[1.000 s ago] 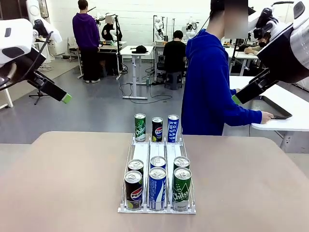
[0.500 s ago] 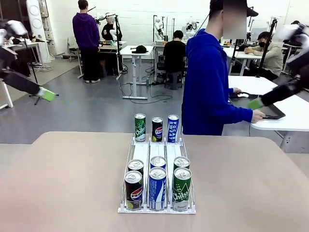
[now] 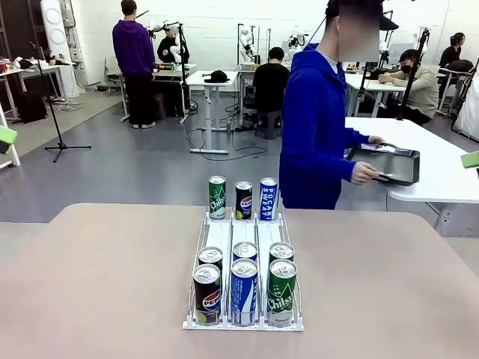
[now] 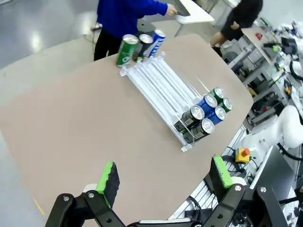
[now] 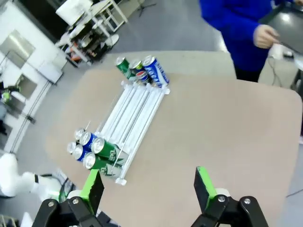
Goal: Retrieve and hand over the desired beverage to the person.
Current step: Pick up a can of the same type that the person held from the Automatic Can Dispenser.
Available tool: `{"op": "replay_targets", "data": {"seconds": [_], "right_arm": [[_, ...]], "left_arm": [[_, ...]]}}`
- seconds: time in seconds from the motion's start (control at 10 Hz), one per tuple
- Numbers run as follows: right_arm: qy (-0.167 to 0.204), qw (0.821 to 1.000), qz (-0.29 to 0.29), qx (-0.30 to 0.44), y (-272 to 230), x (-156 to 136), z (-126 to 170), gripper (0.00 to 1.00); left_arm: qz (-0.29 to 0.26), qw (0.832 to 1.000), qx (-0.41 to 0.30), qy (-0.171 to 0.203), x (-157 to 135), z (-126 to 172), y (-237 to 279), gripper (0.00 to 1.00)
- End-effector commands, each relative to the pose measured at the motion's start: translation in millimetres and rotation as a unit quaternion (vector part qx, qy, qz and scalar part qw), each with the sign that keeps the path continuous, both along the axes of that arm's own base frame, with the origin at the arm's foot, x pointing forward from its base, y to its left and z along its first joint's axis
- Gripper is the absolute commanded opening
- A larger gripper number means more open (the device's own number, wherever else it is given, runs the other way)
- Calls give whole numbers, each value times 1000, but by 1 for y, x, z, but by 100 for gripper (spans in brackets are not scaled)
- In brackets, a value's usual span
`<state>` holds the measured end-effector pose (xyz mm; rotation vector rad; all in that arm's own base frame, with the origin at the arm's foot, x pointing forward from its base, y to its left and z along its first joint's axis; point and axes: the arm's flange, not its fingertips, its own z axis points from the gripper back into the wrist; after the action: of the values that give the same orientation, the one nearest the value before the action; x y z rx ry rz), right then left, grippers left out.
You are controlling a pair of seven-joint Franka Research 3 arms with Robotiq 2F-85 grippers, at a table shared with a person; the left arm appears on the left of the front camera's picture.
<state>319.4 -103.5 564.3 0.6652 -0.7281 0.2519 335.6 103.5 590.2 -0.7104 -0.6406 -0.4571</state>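
Note:
Beverage cans stand in a white wire rack (image 3: pixel 224 233) at the table's middle. Its far end holds a green can (image 3: pixel 217 197), a black Pepsi can (image 3: pixel 244 200) and a blue can (image 3: pixel 268 198). Several more crowd the near end (image 3: pixel 244 290). The person (image 3: pixel 318 127) in a blue hoodie stands behind the table, turned right, both hands on a dark tray (image 3: pixel 393 163). My left gripper (image 4: pixel 163 177) hangs open high above the table, the rack (image 4: pixel 161 87) far below. My right gripper (image 5: pixel 149 187) is also open and empty, high over the table, to the right of the rack (image 5: pixel 135 113).
A white side table (image 3: pixel 441 176) stands right of the person. Other people work at desks in the room behind. The brown table (image 3: pixel 97 284) is bare on both sides of the rack. Single green pads peek in at the front view's left (image 3: pixel 4 137) and right (image 3: pixel 470 159) edges.
Both arms have swung outward, almost leaving the front view. The person has lifted the dark tray off the side table.

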Motion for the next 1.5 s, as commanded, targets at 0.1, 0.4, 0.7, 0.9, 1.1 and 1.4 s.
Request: {"op": "replay_targets", "data": {"seconds": [0.1,0.4,0.7,0.9,1.1,1.4], "right_arm": [[-19,998,-34,45,-28,-16,-1,100],[1,1000,0,21,-31,-20,-3,100],[-8,998,-52,43,-40,-21,3,100],[-8,998,-52,43,-40,-21,3,100],[-8,998,-52,43,-40,-21,3,100],[-8,998,-52,43,-40,-21,3,100]], "left_arm": [[37,999,2,5,2,3,14,100],[51,999,0,17,2,0,23,100],[51,999,0,17,2,0,23,100],[51,999,0,17,2,0,23,100],[51,999,0,17,2,0,23,100],[51,999,0,17,2,0,23,100]]}}
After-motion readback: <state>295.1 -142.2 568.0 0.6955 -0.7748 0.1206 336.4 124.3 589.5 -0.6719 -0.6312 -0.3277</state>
